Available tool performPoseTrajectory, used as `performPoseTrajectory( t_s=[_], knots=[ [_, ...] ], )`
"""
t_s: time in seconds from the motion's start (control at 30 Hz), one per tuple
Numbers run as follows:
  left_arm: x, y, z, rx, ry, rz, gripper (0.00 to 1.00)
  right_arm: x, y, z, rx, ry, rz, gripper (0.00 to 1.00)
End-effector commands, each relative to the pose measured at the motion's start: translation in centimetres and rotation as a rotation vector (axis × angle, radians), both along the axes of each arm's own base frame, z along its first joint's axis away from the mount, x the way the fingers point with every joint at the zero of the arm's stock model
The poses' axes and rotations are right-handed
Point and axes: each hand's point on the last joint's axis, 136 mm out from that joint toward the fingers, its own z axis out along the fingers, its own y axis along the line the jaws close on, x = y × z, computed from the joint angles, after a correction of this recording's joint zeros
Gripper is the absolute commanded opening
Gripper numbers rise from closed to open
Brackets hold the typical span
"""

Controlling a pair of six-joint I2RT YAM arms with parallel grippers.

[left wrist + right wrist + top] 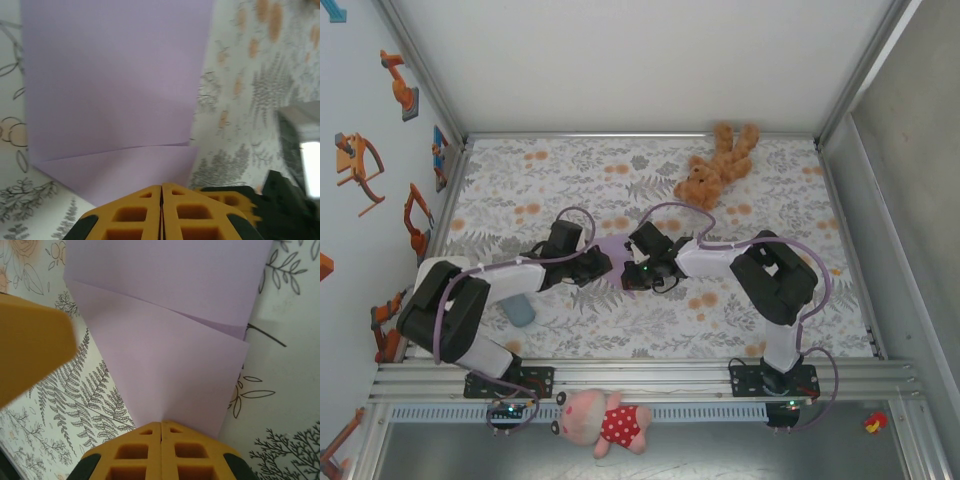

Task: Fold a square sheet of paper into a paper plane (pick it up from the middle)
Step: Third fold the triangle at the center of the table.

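Note:
The square sheet of paper [613,247] is pale lilac and lies at the table's middle, between my two grippers. It is folded, with one flap [120,75] lying over a lower layer [125,170]. My left gripper [603,268] is shut, its tips [161,187] over the near edge of the lower layer; I cannot tell whether paper is pinched. My right gripper [634,270] is shut on the same near edge [161,423], where the sheet [165,365] puckers into the jaws. The left fingers [30,350] show blurred beside it. No paper plane is formed.
A brown teddy bear [717,165] lies at the back right of the floral table [770,200]. A small grey-blue pad [520,311] sits by the left arm. A pink pig toy [605,422] rests on the front rail. Walls close in the left, back and right.

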Motion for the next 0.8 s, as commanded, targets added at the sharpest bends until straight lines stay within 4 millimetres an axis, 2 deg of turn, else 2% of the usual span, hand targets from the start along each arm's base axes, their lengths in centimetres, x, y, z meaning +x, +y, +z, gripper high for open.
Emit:
performPoseTrajectory(
  t_s=[0.0,0.23,0.4,0.47,0.53,0.77],
  knots=[
    [0.0,-0.5,-0.5,-0.025,0.026,0.007,0.07,-1.1,-2.0,-3.2,-0.088,0.057,-0.019,0.0],
    [-1.1,1.3,-3.8,0.103,0.127,0.041,0.03,-0.4,-1.0,-1.0,0.003,0.014,-0.017,0.0],
    [-2.1,2.5,-5.2,0.185,0.201,0.047,0.0,0.8,0.9,2.9,0.129,-0.056,0.006,0.01],
    [-2.4,2.7,-5.5,0.207,0.217,0.043,0.0,1.0,1.5,3.6,0.155,-0.066,0.013,0.0],
    [-2.7,3.0,-5.8,0.225,0.236,0.041,0.0,1.1,1.8,3.6,0.169,-0.062,0.016,0.0],
    [-3.4,3.4,-6.1,0.24,0.265,0.041,0.0,0.6,2.0,1.2,0.156,-0.006,0.02,0.0]
  ],
)
